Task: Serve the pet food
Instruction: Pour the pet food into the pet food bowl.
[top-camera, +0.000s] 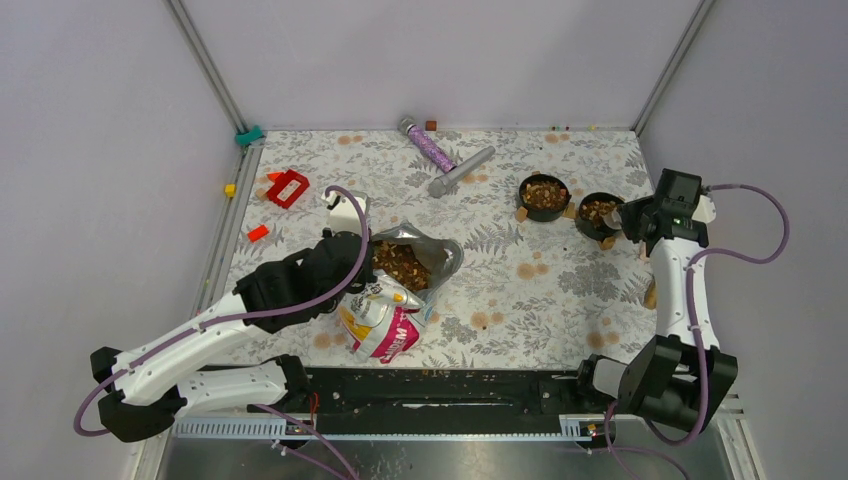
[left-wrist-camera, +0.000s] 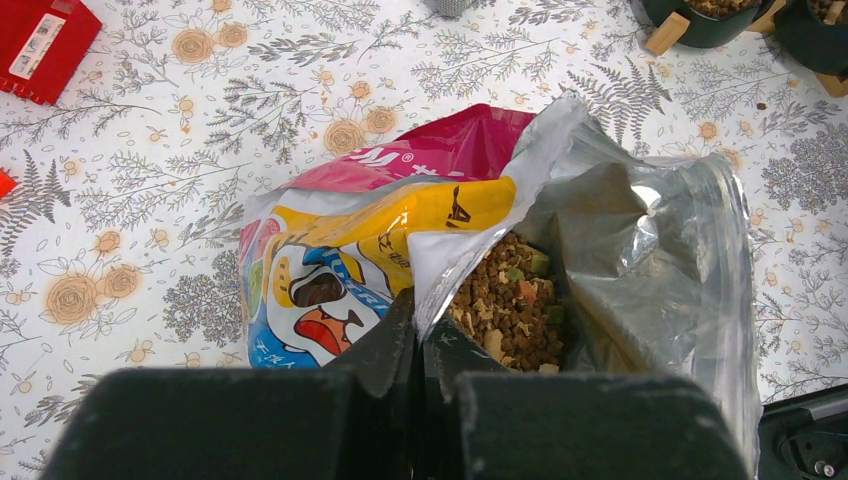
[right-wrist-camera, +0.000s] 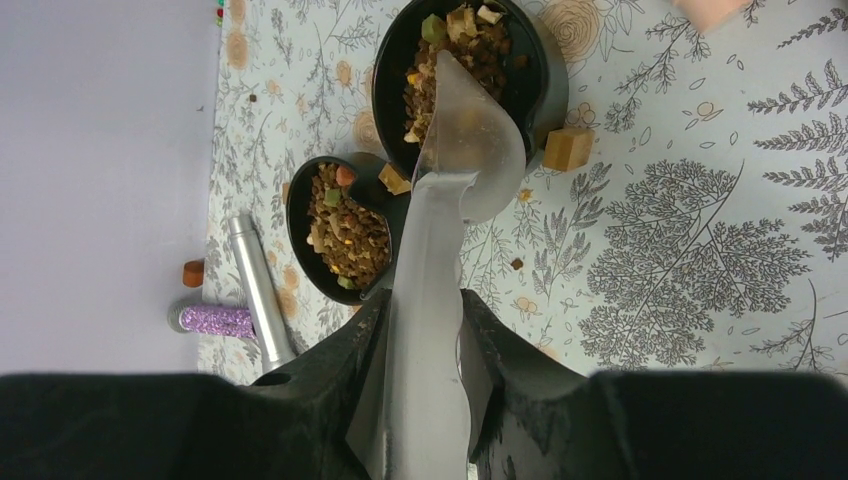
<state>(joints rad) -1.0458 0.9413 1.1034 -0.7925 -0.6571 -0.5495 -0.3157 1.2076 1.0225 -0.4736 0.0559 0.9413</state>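
The pet food bag (top-camera: 385, 318) lies on the table with its silver-lined mouth open and brown kibble (top-camera: 400, 263) showing inside. My left gripper (left-wrist-camera: 420, 325) is shut on the near edge of the bag's (left-wrist-camera: 340, 250) mouth, right beside the kibble (left-wrist-camera: 510, 300). My right gripper (right-wrist-camera: 425, 310) is shut on the handle of a grey translucent scoop (right-wrist-camera: 440, 210). The scoop's head hangs over the nearer black bowl (right-wrist-camera: 548, 90), which is full of kibble. A second filled black bowl (right-wrist-camera: 296, 215) stands just beyond it. From above, both bowls (top-camera: 522, 190) (top-camera: 580, 222) sit left of the right gripper (top-camera: 625, 218).
Small wooden cubes (right-wrist-camera: 566, 148) lie around the bowls. A purple glitter tube (top-camera: 430, 148) and a silver cylinder (top-camera: 462, 171) lie at the back. A red block (top-camera: 288, 187) and small coloured pieces (top-camera: 258, 233) are at the left. Walls close in on three sides.
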